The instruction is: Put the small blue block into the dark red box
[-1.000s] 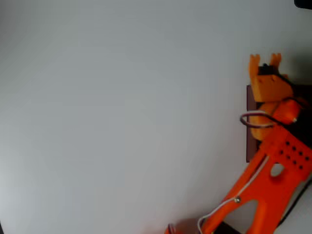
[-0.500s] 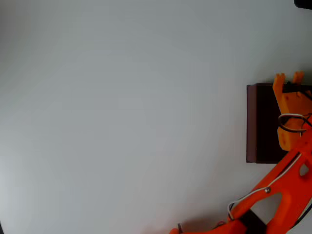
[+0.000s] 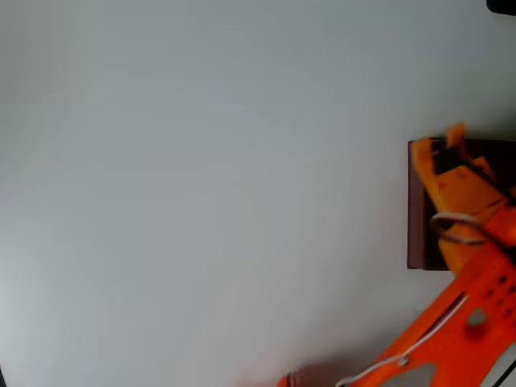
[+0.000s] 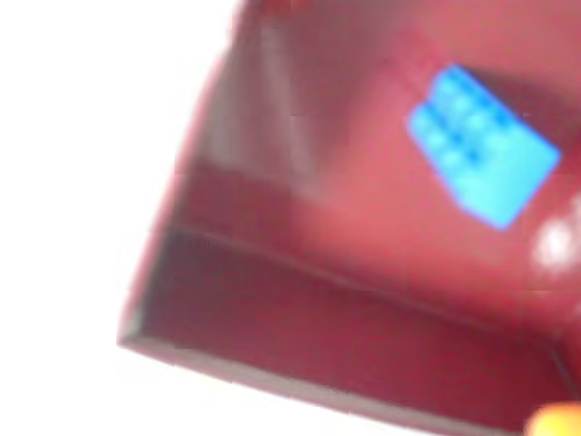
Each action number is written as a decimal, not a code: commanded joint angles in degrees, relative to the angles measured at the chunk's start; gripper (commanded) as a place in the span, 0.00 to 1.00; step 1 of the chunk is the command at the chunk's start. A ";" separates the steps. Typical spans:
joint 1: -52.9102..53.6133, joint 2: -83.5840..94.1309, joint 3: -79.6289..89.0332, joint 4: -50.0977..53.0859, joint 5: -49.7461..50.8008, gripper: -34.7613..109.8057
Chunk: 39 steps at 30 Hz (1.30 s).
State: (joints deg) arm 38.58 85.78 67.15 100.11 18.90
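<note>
In the overhead view, a large square box with thin dark red walls and a near-black interior [image 3: 419, 205] sits at the right edge of a plain pale grey worktop [image 3: 201, 193], partly cut off by the frame there. An orange plastic robot arm [image 3: 451, 339] rises from the worktop's lower right corner and leans over the box. Its jaws, the orange two-finger gripper [image 3: 439, 143], hang over the box's upper left corner, with the tips just at the top wall. The two orange tips stand a little apart with a dark gap between them, and nothing shows between them; the picture is blurred there, so the jaws look slightly spread. A thin grey cable loop [image 3: 451, 222] curves across the arm above the box, and a white wire [image 3: 403, 359] runs along the lower arm section.

In the wrist view, the box [image 4: 300, 318] fills most of the frame and looks a brighter red; its walls rise around a smooth floor. The small bright blue plastic block with little studs [image 4: 481, 145] lies inside the box, on the floor near the upper right of the picture, tilted diagonally, apart from the walls that show. An orange speck of a fingertip [image 4: 558, 422] peeks in at the lower right corner. The picture is soft with blur, so finer detail of the block is not clear.
</note>
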 commanded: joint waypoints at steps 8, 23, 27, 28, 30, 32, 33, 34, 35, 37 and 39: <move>-20.13 60.82 48.69 -12.22 -4.13 0.24; -56.95 106.44 90.09 -17.31 -14.50 0.24; -61.70 106.52 96.06 -19.69 -17.40 0.24; -62.67 106.52 97.56 -20.65 -18.11 0.24; -63.72 106.52 100.63 -22.15 -17.84 0.24; -63.90 106.52 103.01 -22.68 -17.75 0.24; -63.46 106.52 103.80 -22.68 -18.19 0.24; -62.84 106.52 104.50 -22.76 -18.37 0.24; -62.40 106.52 104.85 -22.76 -18.72 0.24; -62.31 106.52 104.94 -22.76 -19.25 0.24; -62.75 106.52 104.94 -22.76 -19.25 0.24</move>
State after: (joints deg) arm -23.47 191.95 171.91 76.99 0.53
